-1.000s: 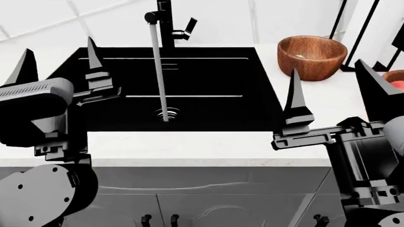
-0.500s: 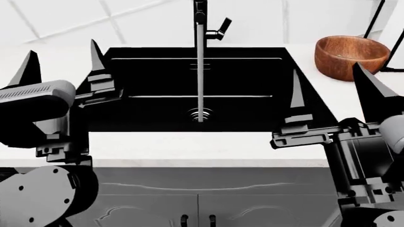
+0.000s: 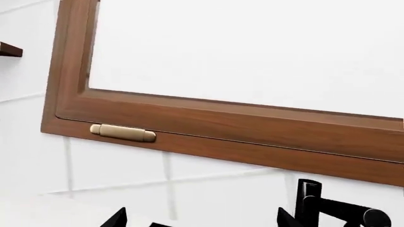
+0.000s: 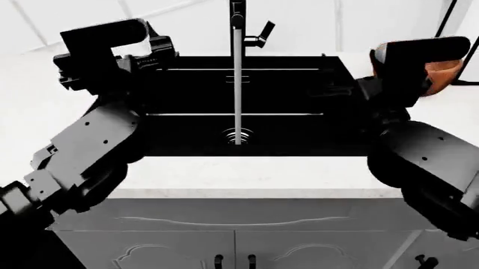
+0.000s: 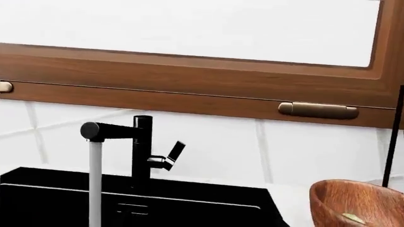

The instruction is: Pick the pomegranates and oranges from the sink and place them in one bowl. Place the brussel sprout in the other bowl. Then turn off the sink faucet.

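Observation:
The black sink (image 4: 292,101) shows only its drain (image 4: 238,134); no pomegranates or oranges are in view. Water runs from the sink faucet (image 4: 237,17), whose lever (image 4: 263,29) sticks out to the right. My left gripper (image 4: 153,56) is raised over the sink's back left corner. Its fingertips (image 3: 117,220) stand wide apart with nothing between them, so my left gripper (image 3: 200,222) is open. My right arm (image 4: 408,61) is raised at the sink's right edge, its fingers lost against the black basin. A wooden bowl (image 5: 356,203) with the brussel sprout inside sits right of the sink.
A wood-framed window (image 5: 189,80) with brass latches (image 5: 319,110) runs above the white tiled wall behind the faucet (image 5: 142,151). White counter (image 4: 247,176) surrounds the basin, with cabinet doors (image 4: 232,246) below. My right arm partly hides the bowl (image 4: 445,73) in the head view.
Both arms have swung up from low in front of the counter to over the sink's left and right sides. The water keeps running.

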Controlling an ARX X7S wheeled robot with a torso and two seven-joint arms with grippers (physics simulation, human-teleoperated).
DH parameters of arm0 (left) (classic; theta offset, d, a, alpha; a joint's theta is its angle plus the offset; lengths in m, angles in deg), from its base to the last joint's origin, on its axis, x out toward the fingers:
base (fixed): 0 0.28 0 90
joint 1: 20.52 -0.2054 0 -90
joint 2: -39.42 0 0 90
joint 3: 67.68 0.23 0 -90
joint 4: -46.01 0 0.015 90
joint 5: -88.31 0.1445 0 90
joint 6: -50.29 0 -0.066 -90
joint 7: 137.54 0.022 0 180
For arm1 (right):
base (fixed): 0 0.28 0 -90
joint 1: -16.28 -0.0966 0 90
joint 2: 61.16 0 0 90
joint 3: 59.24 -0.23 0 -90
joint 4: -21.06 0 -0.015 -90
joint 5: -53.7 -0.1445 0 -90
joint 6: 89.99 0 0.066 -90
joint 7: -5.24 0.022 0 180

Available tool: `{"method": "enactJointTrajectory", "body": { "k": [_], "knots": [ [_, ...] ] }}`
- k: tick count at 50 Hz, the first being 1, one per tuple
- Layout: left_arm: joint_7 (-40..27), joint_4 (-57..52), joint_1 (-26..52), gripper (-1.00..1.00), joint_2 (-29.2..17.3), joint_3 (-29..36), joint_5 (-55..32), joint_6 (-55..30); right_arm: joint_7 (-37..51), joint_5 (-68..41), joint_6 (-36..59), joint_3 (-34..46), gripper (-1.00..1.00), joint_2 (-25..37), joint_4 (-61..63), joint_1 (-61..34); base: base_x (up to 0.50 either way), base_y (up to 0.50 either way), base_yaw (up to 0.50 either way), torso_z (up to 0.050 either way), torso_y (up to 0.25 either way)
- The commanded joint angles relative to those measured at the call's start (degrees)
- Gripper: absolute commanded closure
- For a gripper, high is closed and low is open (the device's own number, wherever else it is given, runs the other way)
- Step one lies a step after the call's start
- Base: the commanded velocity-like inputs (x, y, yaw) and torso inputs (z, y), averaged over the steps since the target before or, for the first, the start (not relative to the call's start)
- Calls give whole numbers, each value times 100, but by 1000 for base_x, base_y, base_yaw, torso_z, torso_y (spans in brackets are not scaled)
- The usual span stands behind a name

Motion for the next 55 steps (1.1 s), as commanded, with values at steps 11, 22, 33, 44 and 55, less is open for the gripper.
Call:
{"method": "enactJointTrajectory", "body": {
  "k": [11,22,33,44,55],
  "knots": [
    [2786,6118,1208,-100,2883,-931,-1028,-1300,-3315,-661,553,-26,-100,-3689,-7707,-1604,0,0,0,0,0],
    [2881,6120,1168,-100,2822,-2158,258,-1567,-2820,-314,659,-514,-100,-3701,-7751,-1422,0,0,0,0,0],
    [3208,6120,923,-100,3003,-4653,3034,-2479,-2155,991,1913,-1656,-100,-3782,-7754,-1095,0,0,0,0,0],
    [3722,6119,947,-100,3084,-6492,4531,-2398,-2840,2689,1639,-2522,-100,-3977,-7749,-1250,361,0,0,0,0],
    [3804,6119,951,-100,3047,-7293,5230,-2334,-2891,3298,1575,-3059,-100,-4033,-7746,-1218,500,0,0,0,0]
  ]
}}
